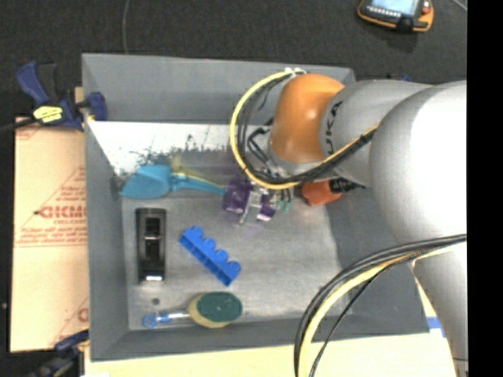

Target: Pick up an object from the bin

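Over the far right part of the grey bin, the silver arm leans in from the right with its orange wrist cover and looped cables. The gripper sits low beneath that cover, close to the bin floor. The wrist hides most of it, so I cannot tell if it is open or closed. Well to the gripper's left, a light blue scoop with a light blue handle lies along the back wall. Further left and lower stands a black oblong block, lengthwise beside the left wall. Between that block and the gripper, somewhat lower, a blue toy brick lies slantwise. Well below the gripper, near the front wall, rests a round green brush on a blue handle. Right at the gripper's left side is a small translucent purple piece, which seems to touch it. Just to the gripper's right, an orange thing peeks out from beneath the arm.
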`<state>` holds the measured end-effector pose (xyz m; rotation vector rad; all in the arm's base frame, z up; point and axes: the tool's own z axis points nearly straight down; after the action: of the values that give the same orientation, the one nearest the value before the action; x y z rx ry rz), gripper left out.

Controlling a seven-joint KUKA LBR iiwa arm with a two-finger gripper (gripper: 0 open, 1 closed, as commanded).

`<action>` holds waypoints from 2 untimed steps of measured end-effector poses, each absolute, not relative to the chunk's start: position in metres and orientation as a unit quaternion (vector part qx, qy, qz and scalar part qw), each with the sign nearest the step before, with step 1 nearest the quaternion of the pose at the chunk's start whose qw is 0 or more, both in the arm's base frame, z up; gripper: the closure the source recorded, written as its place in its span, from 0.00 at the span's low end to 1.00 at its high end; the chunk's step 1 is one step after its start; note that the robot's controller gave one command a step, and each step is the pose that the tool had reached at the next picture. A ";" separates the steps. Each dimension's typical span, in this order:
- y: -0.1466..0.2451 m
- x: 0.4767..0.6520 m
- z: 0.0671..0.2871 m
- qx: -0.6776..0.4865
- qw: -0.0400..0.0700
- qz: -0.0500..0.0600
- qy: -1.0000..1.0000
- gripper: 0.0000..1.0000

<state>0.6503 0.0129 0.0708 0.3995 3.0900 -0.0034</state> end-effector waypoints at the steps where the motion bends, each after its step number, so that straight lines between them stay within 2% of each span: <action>1: 0.013 0.647 0.085 0.128 0.007 -0.002 0.992 1.00; 2: 0.013 0.649 0.126 0.128 0.010 -0.001 0.992 1.00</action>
<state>0.6491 0.0125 0.1261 0.3987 3.0951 -0.0033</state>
